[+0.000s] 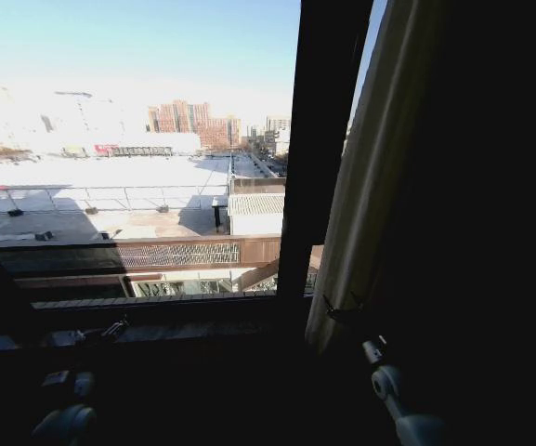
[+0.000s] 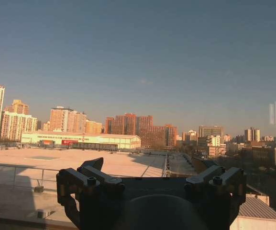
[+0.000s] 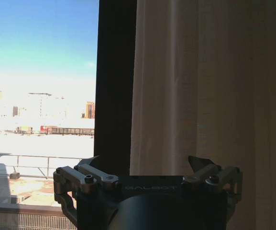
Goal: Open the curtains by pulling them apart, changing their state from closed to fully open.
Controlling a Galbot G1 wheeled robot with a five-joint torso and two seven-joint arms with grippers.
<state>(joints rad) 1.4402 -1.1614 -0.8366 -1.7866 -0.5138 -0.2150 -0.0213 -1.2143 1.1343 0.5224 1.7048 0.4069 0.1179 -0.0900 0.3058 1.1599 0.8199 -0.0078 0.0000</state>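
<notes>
A sheer cream curtain [image 1: 372, 186] hangs gathered in pleats at the right of the window, just right of a dark window post [image 1: 316, 139]. In the right wrist view the curtain [image 3: 200, 86] hangs close ahead. My right gripper [image 3: 147, 163] is open, its fingertips spread across the curtain's inner edge; whether they touch the fabric I cannot tell. In the head view the right gripper [image 1: 342, 311] sits by the curtain's lower edge. My left gripper [image 2: 147, 165] is open with nothing in it, facing bare glass, low at the sill [image 1: 110, 330].
Bare window glass [image 1: 137, 139] shows rooftops and city blocks. A dark sill [image 1: 156, 321] runs under the glass. A dark mass [image 1: 490, 204] fills the space right of the curtain. My right arm [image 1: 393, 386] rises from the lower right.
</notes>
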